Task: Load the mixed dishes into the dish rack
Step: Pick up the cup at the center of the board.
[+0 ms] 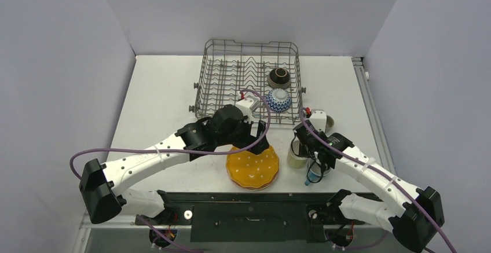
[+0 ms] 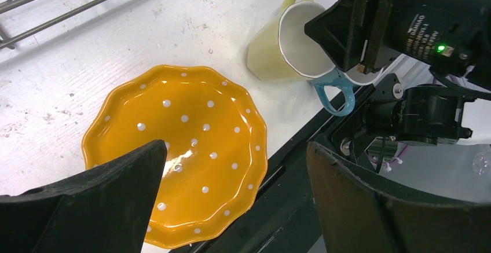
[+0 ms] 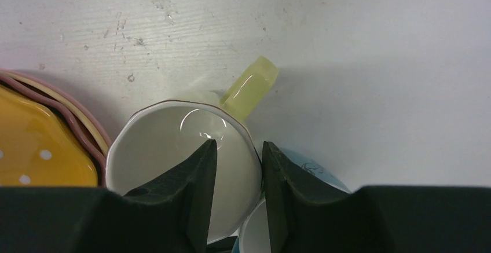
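One yellow mug (image 3: 173,149) stands on the tabletop (image 3: 347,62), just beside a blue mug (image 3: 312,166). The right hand (image 3: 238,149) has one finger inside it and one outside; I cannot tell if it squeezes yet. The mug looks hard, slippery and breakable, so pinch its wall firmly. The left hand (image 2: 236,149) is spread wide.

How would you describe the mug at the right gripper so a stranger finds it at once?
From the wire dish rack, come toward the arms to the stack of dotted plates. The mug stands right of that stack, the right gripper straddling its rim. It is pale yellow with a white inside; the neighbouring mug is blue.
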You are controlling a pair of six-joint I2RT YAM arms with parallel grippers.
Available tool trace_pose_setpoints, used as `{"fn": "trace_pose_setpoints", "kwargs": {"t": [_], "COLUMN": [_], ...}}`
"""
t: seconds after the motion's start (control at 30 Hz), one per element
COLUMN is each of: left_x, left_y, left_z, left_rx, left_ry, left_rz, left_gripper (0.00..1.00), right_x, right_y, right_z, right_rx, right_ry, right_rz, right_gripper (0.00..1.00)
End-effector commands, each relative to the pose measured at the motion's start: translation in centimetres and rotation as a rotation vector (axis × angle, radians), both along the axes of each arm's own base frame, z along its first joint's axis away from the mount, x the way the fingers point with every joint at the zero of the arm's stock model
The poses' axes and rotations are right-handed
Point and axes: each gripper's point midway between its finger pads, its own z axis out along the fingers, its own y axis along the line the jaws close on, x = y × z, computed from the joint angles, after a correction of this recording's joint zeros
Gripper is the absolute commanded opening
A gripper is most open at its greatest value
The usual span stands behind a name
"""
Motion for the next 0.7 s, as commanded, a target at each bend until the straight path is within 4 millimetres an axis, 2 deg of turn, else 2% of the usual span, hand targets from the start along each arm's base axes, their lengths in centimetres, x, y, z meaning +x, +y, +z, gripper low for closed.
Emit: {"fn": "trace_pose_setpoints", "kwargs": {"t": [0.0,0.07,0.23,0.33,0.47,0.67], "left_x": [0.1,-0.1,-0.4,-0.6,-0.9,-1.4], "left_y": [0.1,0.4,1.4,2.0,2.7,3.9], "left_z": [2.6,2.6,2.7,3.0,3.2,3.3], "left_rx": [-0.077,-0.079,-0.080,-0.087,-0.095,-0.103], "left_ry": [-0.056,-0.060,-0.072,-0.079,-0.086,-0.093], "left_rz": [0.014,0.015,0.021,0.024,0.028,0.034], "left_gripper": [0.88,0.88,0.89,0.89,0.89,0.89], "right_x": [0.8,0.9,1.1,1.2,1.4,1.9], "right_y": [0.0,0.0,0.3,0.6,0.8,0.6], "right_z": [-0.3,-0.5,-1.3,-1.5,-1.5,0.1], "right_rx": [-0.002,-0.009,-0.013,-0.005,-0.015,-0.009], "right_ry": [-0.021,-0.015,0.005,0.015,0.026,-0.017], "right_rz": [-0.039,-0.042,-0.043,-0.042,-0.040,-0.056], "right_gripper": [0.31,0.29,0.17,0.13,0.00,0.00]}}
